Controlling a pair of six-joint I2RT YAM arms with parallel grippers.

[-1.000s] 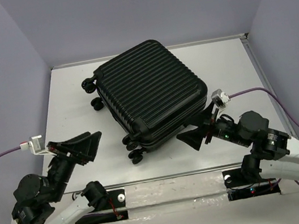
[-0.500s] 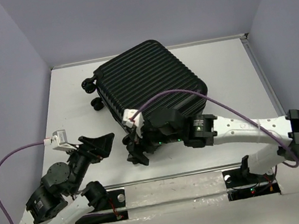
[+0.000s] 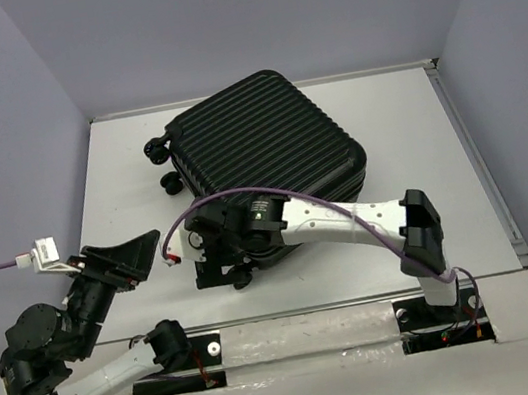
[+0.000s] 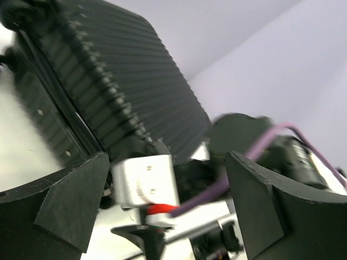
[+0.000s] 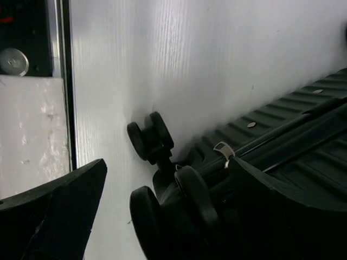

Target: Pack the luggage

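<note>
The luggage (image 3: pixel 262 152) is a black ribbed hard-shell suitcase, lying flat and closed in the middle of the table. Its caster wheels (image 3: pixel 162 164) stick out at the left. My right arm reaches leftward across its near edge. The right gripper (image 3: pixel 218 271) hangs open at the near-left corner. In the right wrist view, that gripper (image 5: pixel 168 216) straddles two corner wheels (image 5: pixel 150 138) without gripping them, with a zipper pull (image 5: pixel 222 149) close by. My left gripper (image 3: pixel 140 259) stands open and empty left of that corner. In the left wrist view, the left gripper (image 4: pixel 168 206) faces the ribbed shell (image 4: pixel 108 81).
The white table (image 3: pixel 127 195) has purple walls behind and at both sides, and a metal rail (image 3: pixel 460 124) along its right edge. A taped strip (image 3: pixel 296 329) runs along the near edge by the arm bases. The right wrist's white camera block (image 4: pixel 143 181) and purple cable (image 4: pixel 238 168) sit in front of the left gripper.
My right arm has swung from the suitcase's near-right side across to its near-left corner. The left arm first pushed forward, then drew back to the left. The suitcase has not moved.
</note>
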